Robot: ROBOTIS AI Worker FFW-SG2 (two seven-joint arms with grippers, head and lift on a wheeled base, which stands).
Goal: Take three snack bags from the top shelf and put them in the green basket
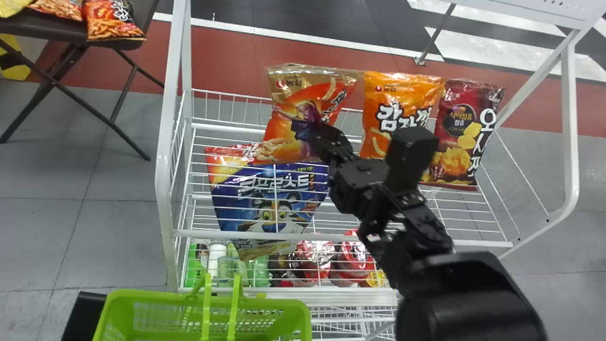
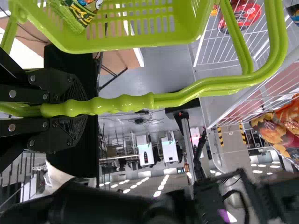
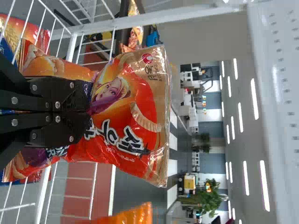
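So the right gripper (image 3: 88, 103) is clamped on the red-orange snack bag with the gold top (image 3: 135, 109), pinching it around the middle. That bag is on the far side of the green basket (image 1: 156, 297) and a bit to its right, up at the top shelf. Can't tell if its bottom is totally free of the wires or the blue tiger-print bag (image 1: 270, 199), which sits straight beyond the basket.

The left gripper (image 2: 84, 109) has the basket handle (image 2: 121, 103) squeezed tight, and imo it should just keep the basket dead level. There's a green-and-yellow packet (image 2: 81, 14) inside it, so my guess is this is a second or third bag.

How I'd do it: lift straight up first so the bag doesn't drag the tiger one along, then bring it toward the basket, high enough to clear the front rail (image 1: 331, 236) on the basket's far side. Don't squeeze harder, the film's puffy and would probably slip or pop. Come in over the opening beside the handle, not on top of it, get low, then let go gently. Biggest risk I see is snagging that handle.
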